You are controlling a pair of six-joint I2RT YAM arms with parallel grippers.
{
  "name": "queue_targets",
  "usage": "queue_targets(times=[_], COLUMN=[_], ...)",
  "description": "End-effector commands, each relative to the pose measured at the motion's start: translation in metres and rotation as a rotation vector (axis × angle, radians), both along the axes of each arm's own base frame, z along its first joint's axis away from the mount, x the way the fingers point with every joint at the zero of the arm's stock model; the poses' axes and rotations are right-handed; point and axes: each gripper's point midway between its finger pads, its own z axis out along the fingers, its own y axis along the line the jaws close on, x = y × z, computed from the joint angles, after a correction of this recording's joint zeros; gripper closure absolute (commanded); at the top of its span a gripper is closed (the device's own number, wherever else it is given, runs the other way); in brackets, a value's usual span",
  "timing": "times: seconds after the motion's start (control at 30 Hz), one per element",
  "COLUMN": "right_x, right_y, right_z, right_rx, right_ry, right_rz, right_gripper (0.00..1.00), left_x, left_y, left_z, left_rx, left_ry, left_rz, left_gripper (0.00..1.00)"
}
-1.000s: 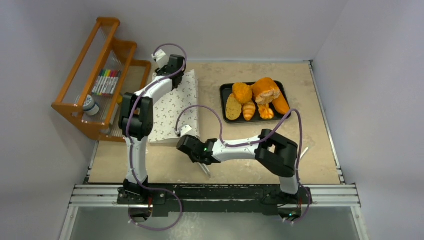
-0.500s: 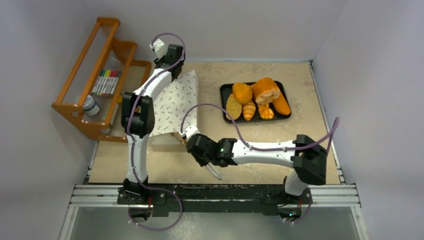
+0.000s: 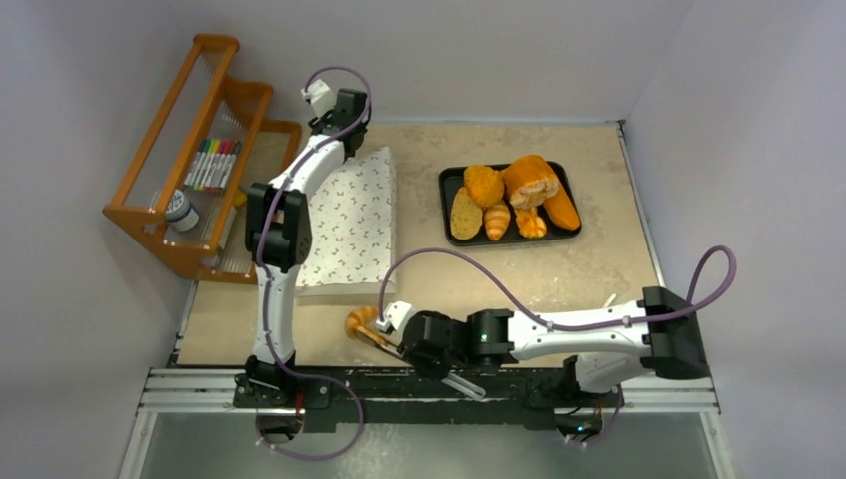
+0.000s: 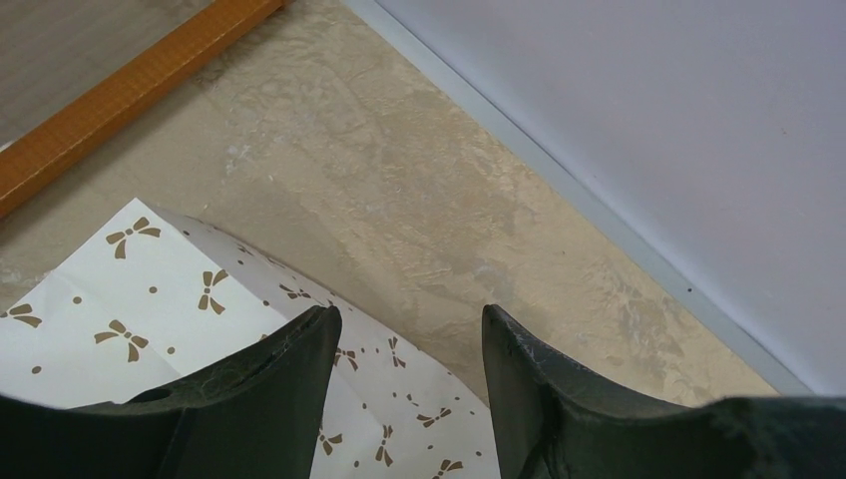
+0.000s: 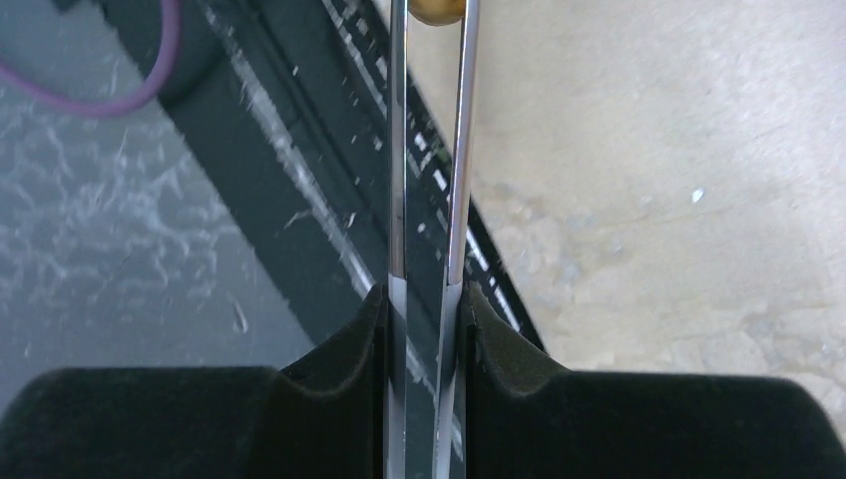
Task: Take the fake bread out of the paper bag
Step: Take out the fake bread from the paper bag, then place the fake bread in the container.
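The right arm lies low along the near edge of the table [image 3: 599, 279], and the right gripper [image 5: 424, 294] has its fingers pressed onto a pair of metal tongs [image 5: 462, 150], squeezing the two blades close together. The tips of the tongs pinch a small golden-brown croissant [image 3: 359, 321], which is outside the paper bag [image 3: 349, 225], near its near edge and close to the front of the table. I cannot tell whether the croissant rests on the table or hangs just above it. The bag lies flat on the left half of the table, white with small brown bow-shaped marks. The left arm reaches across to the bag's far end, where the left gripper [image 4: 407, 317] has its fingers spread, with only table and paper showing in the gap between them. The far corner of the bag sits under one finger, but whether the finger touches the paper I cannot tell. To the right of the bag, well apart from it, a black tray [image 3: 442, 200] holds the rest of the bread: a round roll [image 3: 484, 185], a big loaf [image 3: 529, 180], a long loaf [image 3: 561, 208], a flat slice [image 3: 465, 215], and a small croissant and a small star-shaped pastry side by side. A wooden rack [image 3: 150, 215] with markers [image 3: 211, 163] stands at the table's left edge.
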Motion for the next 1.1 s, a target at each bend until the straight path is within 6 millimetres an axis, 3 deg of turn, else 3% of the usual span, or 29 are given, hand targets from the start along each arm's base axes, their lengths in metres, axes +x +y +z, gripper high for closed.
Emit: queue_targets(times=[0.0,0.13,0.2,0.3,0.4,0.63,0.87,1.07], right_x=[-0.018,-0.014,-0.002,0.021,0.036,0.103,0.171,0.218], right_y=[-0.009,-0.020,-0.018,-0.025,-0.034,-0.052,-0.084,-0.117], right_z=[0.024,0.048,0.073,0.088,0.088,0.099,0.101,0.108], right_rx=[0.059,0.107,0.164,0.175,0.129,0.067,0.040,0.029], right_ry=[0.012,-0.040,-0.085,-0.175,-0.218,-0.333,-0.421,-0.496], right_rz=[0.018,-0.043,-0.104,-0.230,-0.356,-0.648,-0.846,-0.972], right_gripper=[0.97,0.99,1.00,1.00,1.00,1.00,1.00,1.00], left_x=[0.012,0.009,0.007,0.001,-0.006,-0.017,-0.021,-0.024], left_y=[0.005,0.007,0.013,0.023,0.033,0.036,0.034,0.033], left_z=[0.023,0.023,0.026,0.029,0.032,0.042,0.047,0.044], left_rx=[0.002,0.016,0.019,0.012,0.007,0.001,-0.017,-0.031], left_ry=[-0.057,-0.050,-0.052,-0.061,-0.068,-0.093,-0.109,-0.111], left_rz=[0.012,0.015,0.020,0.028,0.036,0.025,0.014,0.010], left_gripper=[0.45,0.45,0.45,0.45,0.45,0.45,0.45,0.45])
